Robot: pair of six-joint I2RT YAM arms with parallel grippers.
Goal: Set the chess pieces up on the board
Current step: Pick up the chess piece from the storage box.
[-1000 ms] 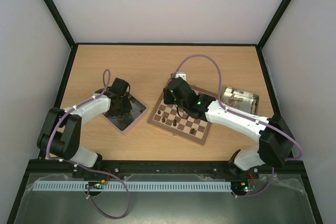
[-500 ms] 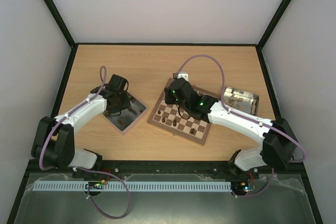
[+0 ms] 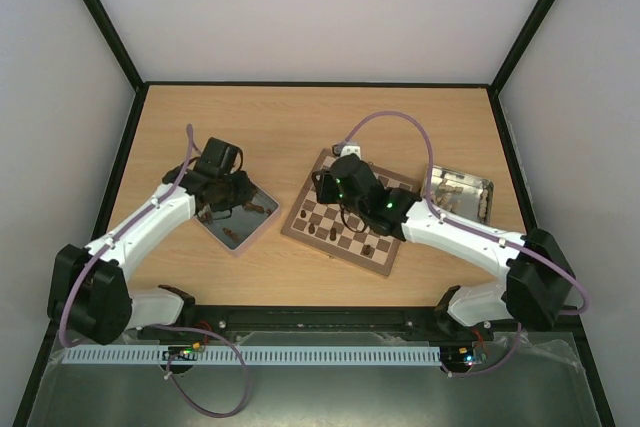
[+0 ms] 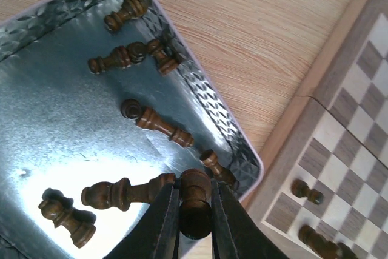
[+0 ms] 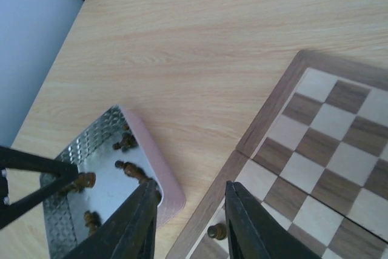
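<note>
**Entry: left arm, pick from tray.**
- Left gripper: fingers drawn together within the last second. They are now clamped on one dark chessman, held at its rounded end.
- Location: over the far part of the metal tray, on the side facing the chessboard.
- The top view shows the arm more stretched out than a second ago, and the wrist has swung toward the tray's far-left side.
- From the wrist view the piece looks lifted, but whether it has fully cleared the tray floor is hard to tell.

**Entry: right arm.**
- Right gripper: jaws apart, nothing gripped. It hangs above the board's left edge and has drifted a little rightward along it.
- A small pawn stands on the edge square below the gap, touched by neither finger.

**Entry: stock.**
- Loose chessmen lie on their sides in the left tray, seven or so.
- A handful of placed pieces stand on the board's near ranks.
- A second tray sits right of the board, with contents.

**Meaning for the task.** The grasp appears made, so the step in hand moves from picking to carrying. The next need is a lift over the rim and an upright set-down on a free square. Most pieces are still unplaced, so the set-up is at an early stage.
</note>
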